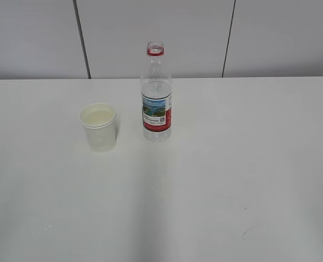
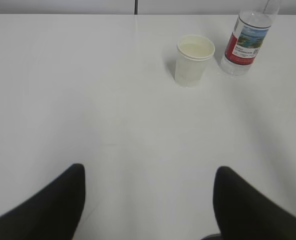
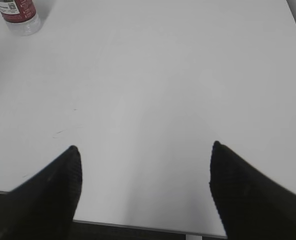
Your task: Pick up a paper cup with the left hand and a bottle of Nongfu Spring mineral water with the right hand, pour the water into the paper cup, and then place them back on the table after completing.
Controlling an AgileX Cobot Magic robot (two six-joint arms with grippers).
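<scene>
A white paper cup (image 1: 99, 126) with liquid in it stands upright on the white table (image 1: 232, 164). Right beside it stands a clear, uncapped water bottle (image 1: 156, 95) with a red label and red neck ring. Neither gripper shows in the exterior view. In the left wrist view the left gripper (image 2: 148, 172) is open and empty, well short of the cup (image 2: 193, 59) and the bottle (image 2: 246, 44). In the right wrist view the right gripper (image 3: 144, 149) is open and empty above the table's near edge, with the bottle's base (image 3: 20, 15) far off at top left.
A grey panelled wall (image 1: 161, 33) rises behind the table. The table's front edge (image 3: 137, 226) shows under the right gripper and its right edge (image 3: 295, 22) at the top right. Faint scuff marks (image 3: 57, 133) lie on the surface.
</scene>
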